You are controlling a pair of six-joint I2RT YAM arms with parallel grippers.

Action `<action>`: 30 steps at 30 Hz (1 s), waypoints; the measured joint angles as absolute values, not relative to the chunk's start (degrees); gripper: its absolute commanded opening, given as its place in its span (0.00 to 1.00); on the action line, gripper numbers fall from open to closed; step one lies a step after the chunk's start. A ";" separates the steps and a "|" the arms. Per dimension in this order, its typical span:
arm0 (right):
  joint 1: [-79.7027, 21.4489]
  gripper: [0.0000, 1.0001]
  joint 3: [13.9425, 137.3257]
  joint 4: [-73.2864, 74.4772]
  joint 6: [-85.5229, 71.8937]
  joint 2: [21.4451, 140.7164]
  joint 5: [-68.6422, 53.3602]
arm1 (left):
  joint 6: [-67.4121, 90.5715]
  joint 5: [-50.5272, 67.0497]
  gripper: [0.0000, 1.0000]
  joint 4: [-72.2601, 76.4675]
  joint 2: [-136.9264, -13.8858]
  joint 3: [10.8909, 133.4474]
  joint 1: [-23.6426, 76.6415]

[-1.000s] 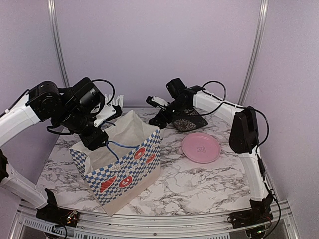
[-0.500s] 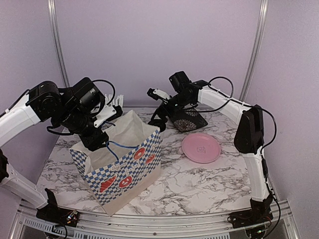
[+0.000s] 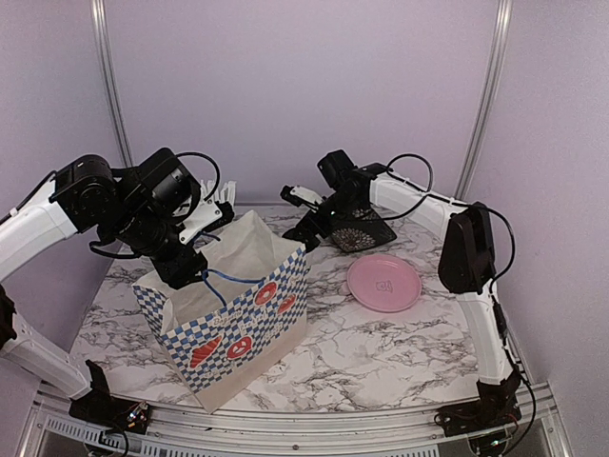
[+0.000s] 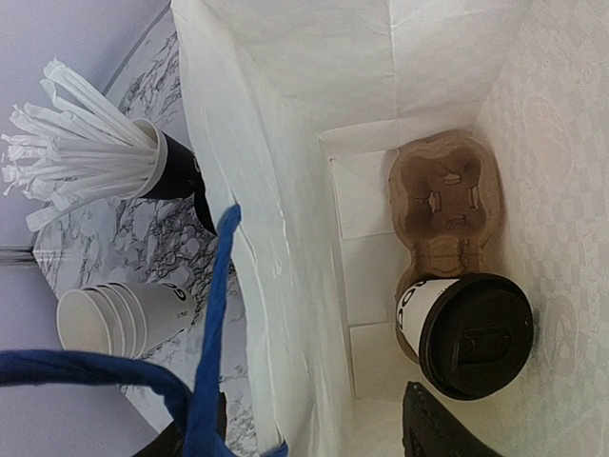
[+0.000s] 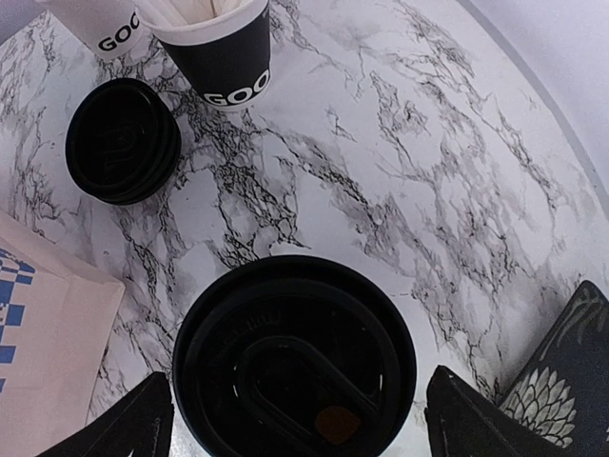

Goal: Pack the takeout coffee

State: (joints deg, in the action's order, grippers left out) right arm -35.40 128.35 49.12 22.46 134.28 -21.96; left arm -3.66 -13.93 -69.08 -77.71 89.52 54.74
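Left gripper [image 4: 306,436]: jaws parted. One finger is outside the paper bag [image 3: 233,314] and one inside, with the bag's wall running between them. No clamp on the wall is visible.
Blue handle [image 4: 205,352]: rises beside the outer finger, at 7 o'clock of the left wrist view.
Bagged coffee [image 4: 473,335]: upright on the bag's floor, black lid on, seated in the cardboard carrier [image 4: 445,186]. It takes the pocket toward 5 o'clock; the pocket toward 1 o'clock shows bare cardboard.
Right gripper [image 3: 303,215]: jaws spread wide, one finger on each side of the lid of the table coffee [image 5: 295,367]. A sliver of marble shows at one finger; contact at the other cannot be told.
Table coffee: upright on the marble table [image 5: 381,143], lid on, just off the bag's far corner, at 1 o'clock of the bag from overhead.
Lid stack [image 5: 124,141]: at 10 o'clock of the table coffee, apart from it.
Straw cup [image 5: 221,59]: at 12 o'clock of the table coffee.
Nested cups [image 4: 124,319]: just beside the straw cup.
Pink plate [image 3: 383,283]: at 3 o'clock of the bag, apart from it.
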 measured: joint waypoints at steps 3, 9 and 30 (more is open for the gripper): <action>-35.40 0.82 128.35 49.17 22.46 134.28 -21.74 | -3.66 -13.91 0.64 -69.10 -77.71 89.52 54.74; -35.42 0.73 128.05 49.34 22.59 134.28 -20.64 | -3.81 -13.50 0.63 -69.08 -78.26 89.52 54.74; -35.42 0.63 103.81 49.15 25.21 114.50 -21.37 | -7.09 -9.34 0.14 -66.41 -82.26 91.50 54.74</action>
State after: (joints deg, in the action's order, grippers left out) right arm -35.42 103.81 49.15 25.21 114.50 -21.37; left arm -7.09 -9.34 -66.41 -82.26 91.50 54.74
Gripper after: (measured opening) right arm 0.687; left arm 0.201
